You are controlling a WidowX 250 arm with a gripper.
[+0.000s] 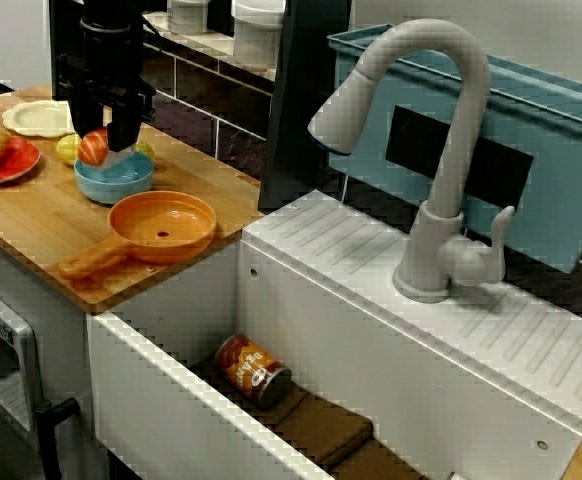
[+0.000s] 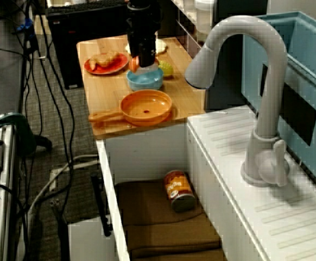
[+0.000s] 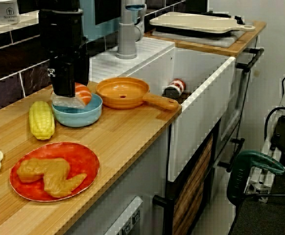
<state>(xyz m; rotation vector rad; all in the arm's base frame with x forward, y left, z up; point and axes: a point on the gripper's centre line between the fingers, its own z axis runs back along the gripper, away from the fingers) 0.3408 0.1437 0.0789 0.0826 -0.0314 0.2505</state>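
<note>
The black hand [image 3: 69, 98] is hanging straight down over the blue bowl [image 3: 79, 113], its fingers reaching to about the level of the bowl's rim. A salmon sushi piece [image 3: 83, 92] is sitting at the fingertips, over the middle of the bowl. It is leaning, and in the view along the surface its striped orange end is poking out from the hand on the pan side of the bowl. The fingers are standing close about it, but the hand's body is hiding the contact, so I cannot tell whether they are pinching it or only straddling it.

An orange frying pan [image 3: 123, 92] is lying just beside the bowl toward the sink, its handle pointing at the front edge of the wooden surface [image 3: 128, 132]. A corn cob [image 3: 41, 120] is lying just beside the bowl on the opposite side. Farther out past the cob, a red plate [image 3: 86, 159] is carrying a brown food piece. Well apart from the bowl, beyond the pan, a can [image 1: 253, 370] is lying on its side in the sink [image 1: 171, 345] below the faucet [image 1: 441, 150].
</note>
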